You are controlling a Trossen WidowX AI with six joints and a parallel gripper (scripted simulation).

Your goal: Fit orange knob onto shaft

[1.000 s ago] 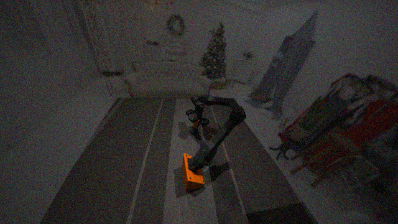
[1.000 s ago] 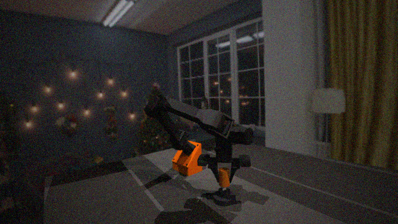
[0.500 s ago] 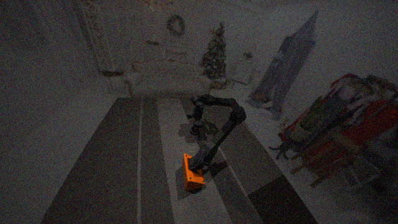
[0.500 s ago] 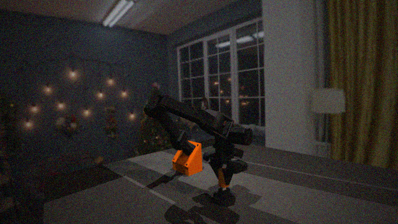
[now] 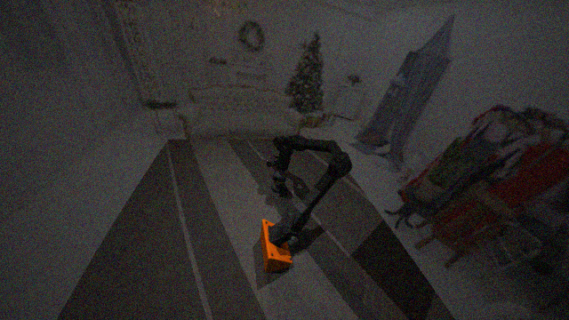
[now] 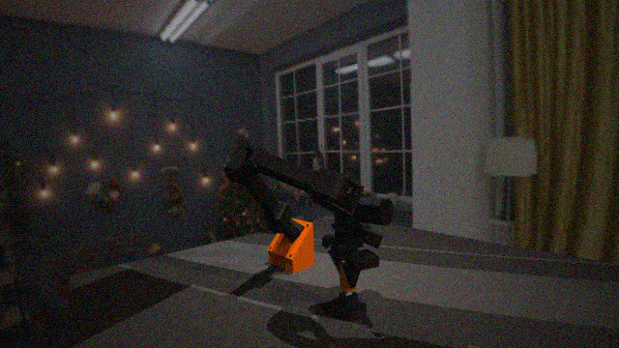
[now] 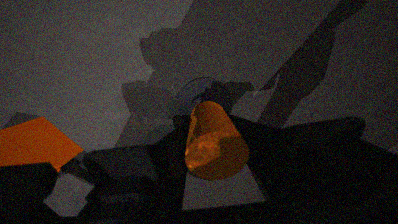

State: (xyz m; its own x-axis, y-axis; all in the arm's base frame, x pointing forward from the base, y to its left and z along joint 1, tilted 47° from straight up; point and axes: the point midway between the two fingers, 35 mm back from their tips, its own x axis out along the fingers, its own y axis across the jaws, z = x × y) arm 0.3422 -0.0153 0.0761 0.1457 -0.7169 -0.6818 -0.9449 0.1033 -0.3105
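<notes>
The orange knob (image 6: 345, 280) (image 7: 217, 150) is held upright between the dark fingers of my gripper (image 6: 349, 282) (image 7: 208, 121), which is shut on it. In the exterior view the knob's lower end is just above the dark round pedestal (image 6: 338, 309). A small pale bit of the shaft (image 6: 350, 293) shows right under the knob. In the wrist view the pedestal's faint round edge shows behind the knob's far end, and the shaft is hidden. The knob's hole and both flat sides are hidden, so their alignment cannot be told. In the top view knob and shaft are too dark to make out.
The orange base bracket (image 5: 277, 258) (image 6: 302, 248) (image 7: 35, 142) carries the arm and stands near the pedestal. Dark shadows of the arm fall across the striped table top (image 5: 147, 249) (image 6: 459, 290). The room is dim, and the views are grainy.
</notes>
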